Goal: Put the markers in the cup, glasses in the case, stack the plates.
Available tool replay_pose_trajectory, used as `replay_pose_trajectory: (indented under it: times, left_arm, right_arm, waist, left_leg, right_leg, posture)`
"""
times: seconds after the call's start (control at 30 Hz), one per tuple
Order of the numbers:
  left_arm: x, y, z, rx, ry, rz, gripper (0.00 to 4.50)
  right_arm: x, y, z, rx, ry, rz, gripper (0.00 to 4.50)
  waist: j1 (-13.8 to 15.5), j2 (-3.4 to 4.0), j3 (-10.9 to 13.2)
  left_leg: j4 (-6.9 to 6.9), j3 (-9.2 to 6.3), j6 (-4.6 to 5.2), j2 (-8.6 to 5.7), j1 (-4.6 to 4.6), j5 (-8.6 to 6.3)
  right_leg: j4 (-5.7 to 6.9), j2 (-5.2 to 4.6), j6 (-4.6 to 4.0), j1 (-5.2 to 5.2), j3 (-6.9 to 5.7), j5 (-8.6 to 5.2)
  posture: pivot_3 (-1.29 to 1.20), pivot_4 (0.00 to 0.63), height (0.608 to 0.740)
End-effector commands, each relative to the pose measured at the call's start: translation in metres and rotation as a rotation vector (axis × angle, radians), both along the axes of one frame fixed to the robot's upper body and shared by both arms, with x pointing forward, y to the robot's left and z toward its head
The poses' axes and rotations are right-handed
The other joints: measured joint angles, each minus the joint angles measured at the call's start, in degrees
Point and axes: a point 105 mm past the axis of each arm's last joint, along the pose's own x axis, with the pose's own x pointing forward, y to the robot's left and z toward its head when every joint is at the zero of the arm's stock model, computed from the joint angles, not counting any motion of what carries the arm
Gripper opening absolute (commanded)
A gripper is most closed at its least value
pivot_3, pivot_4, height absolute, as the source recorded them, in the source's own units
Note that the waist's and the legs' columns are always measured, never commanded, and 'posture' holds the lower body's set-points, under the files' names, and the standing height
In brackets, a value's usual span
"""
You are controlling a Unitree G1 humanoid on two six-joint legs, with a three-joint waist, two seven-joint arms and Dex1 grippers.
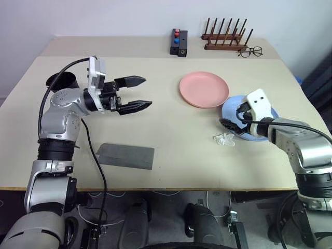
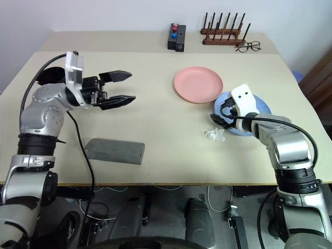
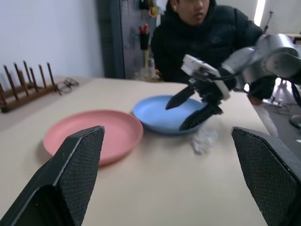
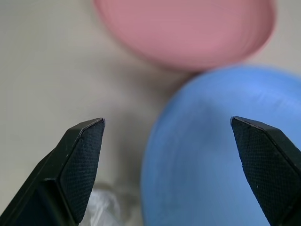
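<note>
Two plates lie unstacked on the bench (image 1: 171, 129): the pink plate (image 1: 204, 89) sits touching the blue plate (image 1: 233, 110), which is nearer the robot's right side. Stacking looks like the step in hand: the right tool (image 1: 232, 123) hangs spread over the blue plate's near rim. Well to the pink plate's left, the left tool (image 1: 137, 94) is spread and empty. Beyond it stands the cup (image 1: 62, 81); the case (image 1: 126, 155) lies closed by the bench's near edge.
</note>
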Motion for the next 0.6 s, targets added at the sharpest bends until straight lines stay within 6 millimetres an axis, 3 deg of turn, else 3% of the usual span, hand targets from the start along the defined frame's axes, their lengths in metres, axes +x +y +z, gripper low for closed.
replay_pose_trajectory:
  times: [0.03,0.13,0.23,0.37,0.47,0.6]
  left_arm:
    - [-0.011,0.005,0.009,0.0,-0.025,-0.023,4.47]
    - [-0.019,0.006,0.001,0.01,0.062,-0.058,4.47]
    - [-0.024,0.007,-0.007,0.026,0.173,-0.07,4.47]
    - [-0.029,0.008,-0.016,0.08,0.216,-0.082,4.47]
    - [-0.031,0.009,-0.021,0.109,0.235,-0.077,4.5]
    - [-0.03,0.009,-0.021,0.13,0.184,-0.072,4.5]
  right_arm:
    - [0.008,-0.007,0.019,0.013,-0.025,-0.057,4.38]
    - [0.011,-0.003,0.018,0.062,0.006,-0.078,4.38]
    - [0.011,-0.002,0.006,-0.002,0.035,-0.07,4.38]
    - [0.011,-0.003,0.002,0.008,0.064,-0.082,4.38]
    - [0.011,-0.004,-0.001,0.008,0.071,-0.086,3.55]
    - [0.009,-0.001,-0.006,-0.003,0.084,-0.071,1.51]
  waist:
    - [0.1,0.0,0.0]
    - [0.0,0.0,0.0]
    - [0.0,0.01,0.0]
    - [0.0,0.01,0.0]
    - [-0.1,0.01,0.0]
    - [-0.1,0.01,0.0]
  left_leg:
    - [0.02,0.0,0.0,0.0,-0.02,0.0]
    - [0.02,0.0,0.0,0.01,-0.01,0.0]
    - [-0.02,0.0,0.0,0.01,0.0,0.0]
    - [-0.02,0.0,0.0,0.0,-0.01,0.0]
    - [-0.05,0.0,0.0,0.01,0.0,0.0]
    - [-0.06,0.0,0.0,0.01,-0.01,0.0]
  right_leg:
    - [0.0,0.0,-0.01,0.0,0.0,0.0]
    - [0.0,0.0,-0.03,0.0,0.0,-0.01]
    - [-0.01,0.01,-0.02,0.0,0.0,-0.02]
    - [-0.04,0.0,-0.03,0.0,0.0,-0.02]
    - [-0.04,0.01,-0.04,-0.01,0.0,-0.03]
    - [-0.05,0.01,-0.04,-0.02,0.0,-0.03]
  posture:
    - [0.0,0.15,0.74]
    - [0.0,0.15,0.74]
    - [0.0,0.15,0.74]
    - [0.0,0.15,0.74]
    - [0.0,0.15,0.74]
    - [0.0,0.15,0.74]
